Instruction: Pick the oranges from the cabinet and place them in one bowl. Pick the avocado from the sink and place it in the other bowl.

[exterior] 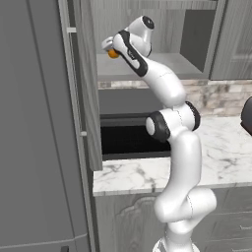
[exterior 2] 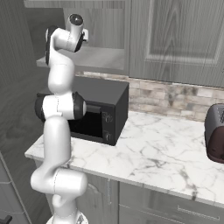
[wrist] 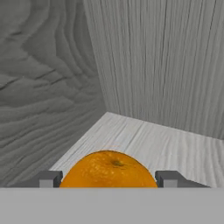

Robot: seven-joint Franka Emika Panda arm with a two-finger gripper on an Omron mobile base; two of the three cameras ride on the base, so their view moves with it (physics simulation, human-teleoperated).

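One of the oranges (wrist: 108, 169) sits on the grey shelf of the open cabinet (exterior: 162, 66), close to the back left corner. My gripper (wrist: 109, 178) reaches into the cabinet and is shut on this orange, with one dark fingertip (wrist: 49, 178) against each side. From the left base view the orange (exterior: 113, 53) peeks out beside the white hand, with the gripper (exterior: 109, 48) just past the open cabinet door (exterior: 87, 83). In the right base view the hand (exterior 2: 83, 36) stands above the cabinet shelf (exterior 2: 103, 57).
A black microwave (exterior 2: 103, 107) stands on the marble counter (exterior 2: 166, 153) right under the cabinet. A dark toaster (exterior 2: 215, 133) sits at the counter's right end. The open door and a tall grey panel (exterior: 34, 128) close off the left side.
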